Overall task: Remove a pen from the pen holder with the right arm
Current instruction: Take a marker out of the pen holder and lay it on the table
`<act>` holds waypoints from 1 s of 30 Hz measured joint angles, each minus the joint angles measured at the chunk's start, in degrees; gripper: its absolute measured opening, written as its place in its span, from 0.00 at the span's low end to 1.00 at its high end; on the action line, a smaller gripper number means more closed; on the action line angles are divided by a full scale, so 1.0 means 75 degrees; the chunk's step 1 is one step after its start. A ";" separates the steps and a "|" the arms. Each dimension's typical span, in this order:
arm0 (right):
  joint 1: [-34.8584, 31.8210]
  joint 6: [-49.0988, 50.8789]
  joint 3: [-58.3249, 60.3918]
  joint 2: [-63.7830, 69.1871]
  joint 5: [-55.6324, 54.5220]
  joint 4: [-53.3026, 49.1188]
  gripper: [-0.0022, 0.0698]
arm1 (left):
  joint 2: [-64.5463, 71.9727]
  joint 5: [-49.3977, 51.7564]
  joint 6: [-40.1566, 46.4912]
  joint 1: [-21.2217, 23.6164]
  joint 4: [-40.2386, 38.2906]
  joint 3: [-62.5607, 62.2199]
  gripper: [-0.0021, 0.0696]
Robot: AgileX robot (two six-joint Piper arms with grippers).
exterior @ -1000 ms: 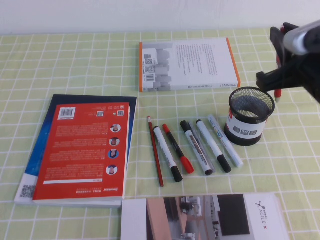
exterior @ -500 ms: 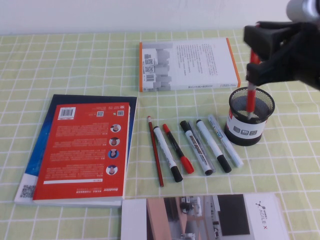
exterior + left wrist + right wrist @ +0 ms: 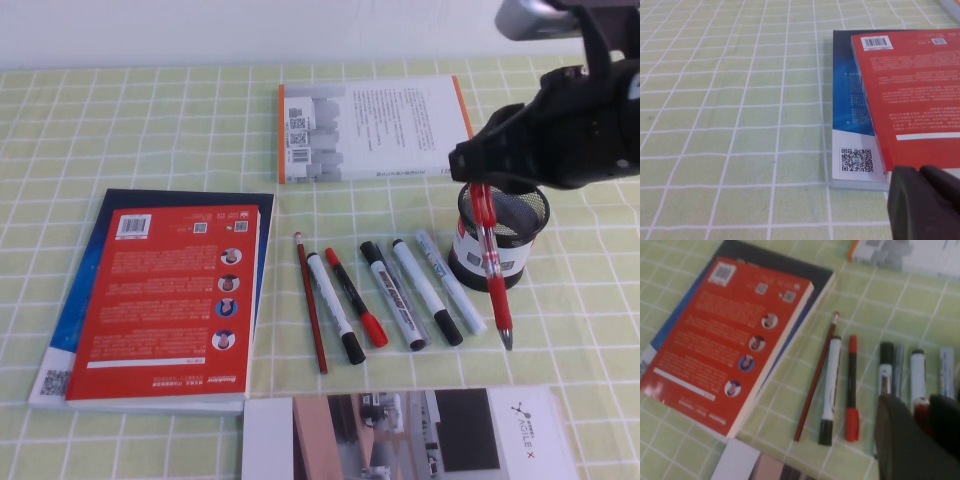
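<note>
The right claw hovers over the left rim of the mesh pen holder, pinched shut on the top of the red pen. The pen hangs outside the holder, its long axis running from the claw toward the near side. The left claw rests closed and empty by the red book, far left.
</note>
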 joint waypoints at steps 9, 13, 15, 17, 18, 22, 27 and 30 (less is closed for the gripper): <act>0.0242 0.0624 -0.1492 0.2023 0.1409 -0.0247 0.12 | 0.0000 0.0000 0.0000 0.0000 0.0000 0.0000 0.02; 0.0418 0.0624 -0.2163 0.2928 0.1597 -0.0156 0.12 | 0.0000 0.0000 0.0000 0.0000 0.0000 0.0000 0.02; 0.0452 0.0624 -0.2603 0.3444 0.1730 -0.0152 0.12 | 0.0000 0.0000 0.0000 0.0000 0.0000 0.0000 0.02; 0.0452 0.0624 -0.2950 0.3834 0.1825 -0.0152 0.12 | 0.0000 0.0000 0.0000 0.0000 0.0000 0.0000 0.02; 0.0452 0.0624 -0.3125 0.4032 0.1860 -0.0152 0.12 | 0.0000 0.0000 0.0000 0.0000 0.0000 0.0000 0.02; 0.0452 0.0624 -0.3671 0.4694 0.1958 -0.0152 0.12 | 0.0000 0.0000 0.0000 0.0000 0.0000 0.0000 0.02; 0.0452 0.0624 -0.4109 0.5339 0.1940 -0.0166 0.12 | 0.0000 0.0000 0.0000 0.0000 0.0000 0.0000 0.02; 0.0452 0.0624 -0.4173 0.5565 0.1797 -0.0166 0.12 | 0.0000 0.0000 0.0000 0.0000 0.0000 0.0000 0.02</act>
